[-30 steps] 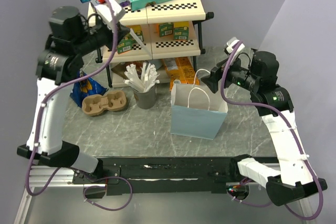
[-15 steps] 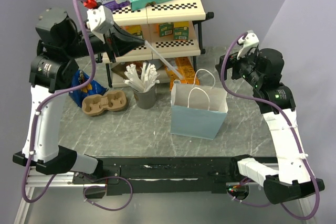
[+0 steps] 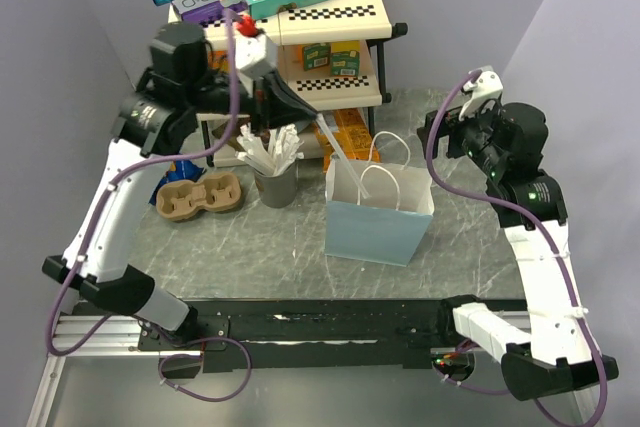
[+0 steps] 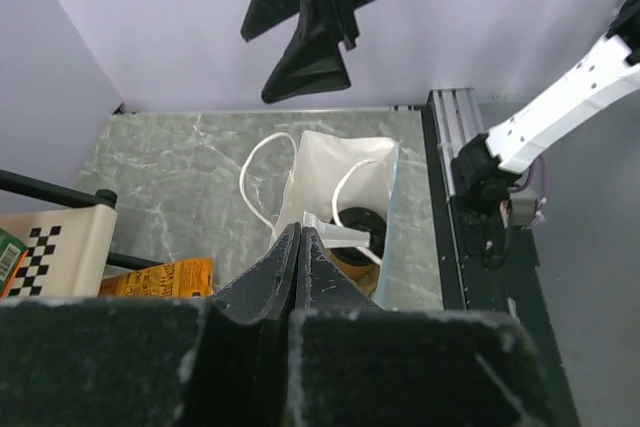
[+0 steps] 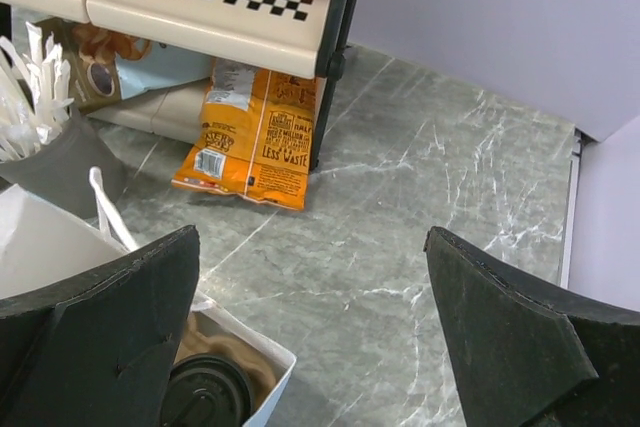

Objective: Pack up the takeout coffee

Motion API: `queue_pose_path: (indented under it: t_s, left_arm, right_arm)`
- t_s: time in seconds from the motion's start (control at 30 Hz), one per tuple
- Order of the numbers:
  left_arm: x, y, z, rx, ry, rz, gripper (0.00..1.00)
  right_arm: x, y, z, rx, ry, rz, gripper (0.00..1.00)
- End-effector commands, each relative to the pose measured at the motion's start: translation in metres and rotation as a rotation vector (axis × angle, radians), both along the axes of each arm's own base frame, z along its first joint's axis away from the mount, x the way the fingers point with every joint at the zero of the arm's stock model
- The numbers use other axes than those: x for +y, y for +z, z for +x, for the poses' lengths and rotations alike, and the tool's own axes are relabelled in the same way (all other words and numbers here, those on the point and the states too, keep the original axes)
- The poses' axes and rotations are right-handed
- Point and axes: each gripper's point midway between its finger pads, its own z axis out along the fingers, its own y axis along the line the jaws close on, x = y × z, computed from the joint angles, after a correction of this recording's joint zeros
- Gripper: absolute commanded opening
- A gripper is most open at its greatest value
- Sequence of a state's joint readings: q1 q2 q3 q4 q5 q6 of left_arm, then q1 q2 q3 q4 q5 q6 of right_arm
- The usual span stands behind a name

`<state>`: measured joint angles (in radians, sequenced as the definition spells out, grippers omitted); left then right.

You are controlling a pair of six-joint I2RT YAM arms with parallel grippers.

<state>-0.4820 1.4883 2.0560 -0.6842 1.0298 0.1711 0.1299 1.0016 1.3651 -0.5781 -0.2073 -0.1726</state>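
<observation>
The takeout coffee, a tan cup with a black lid [image 4: 362, 221], stands inside a pale blue paper bag [image 3: 378, 219] with white handles. The lid also shows in the right wrist view [image 5: 205, 393]. In the top view the cup is hidden by the bag's walls. My left gripper [image 3: 304, 114] is shut on a thin white stick [image 3: 329, 140], which slants down past the bag's left rim, its tip over the open mouth. In the left wrist view the stick [image 4: 337, 236] juts from the closed tips [image 4: 300, 228] above the lid. My right gripper [image 3: 426, 135] is open and empty, above and right of the bag [image 5: 272, 349].
A grey cup of white sticks [image 3: 276, 183] and a brown pulp cup carrier [image 3: 200, 195] stand left of the bag. A checkered shelf rack [image 3: 320, 19] with boxes stands behind. An orange snack packet [image 5: 262, 139] lies at the rack's foot.
My left arm has swung right and down from the shelf with the white stick, bringing it over the bag. My right gripper has drawn back to the right, away from the bag.
</observation>
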Motion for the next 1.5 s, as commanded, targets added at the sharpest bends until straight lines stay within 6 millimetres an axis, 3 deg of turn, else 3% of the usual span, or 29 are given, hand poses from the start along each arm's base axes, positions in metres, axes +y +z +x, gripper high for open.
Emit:
queue_pose_path:
  t_s: [0.0,0.17,0.33,0.57,0.83,1.07,1.2,1.47]
  left_arm:
    - [-0.008,0.002,0.005,-0.094,0.031,0.029,0.01]
    - [-0.003,0.018,-0.008,-0.146,0.002,0.014,0.01]
    - [0.013,0.049,-0.029,-0.201,-0.013,-0.060,0.01]
    - [0.034,0.073,-0.024,-0.284,0.074,-0.091,0.01]
    - [0.038,0.052,0.009,-0.311,0.182,-0.021,0.01]
    - [0.017,0.000,0.029,-0.188,0.106,0.031,0.01]
    - [0.003,-0.018,0.030,-0.175,0.079,0.058,0.01]
    - [-0.029,-0.074,0.027,-0.151,0.023,0.184,0.01]
  right_arm:
    - [-0.005,0.010,-0.009,-0.047,-0.013,0.026,1.00]
    - [-0.008,0.008,-0.012,-0.045,-0.022,0.023,1.00]
    - [-0.008,0.006,-0.012,-0.034,-0.019,0.024,1.00]
    - [-0.005,0.006,-0.007,-0.025,-0.005,0.031,1.00]
    - [-0.004,0.003,-0.006,-0.018,0.002,0.032,1.00]
    - [-0.004,0.004,-0.005,-0.020,0.002,0.026,1.00]
    - [-0.002,0.005,-0.007,-0.021,0.011,0.029,1.00]
    - [0.000,0.005,-0.006,-0.018,0.019,0.033,1.00]
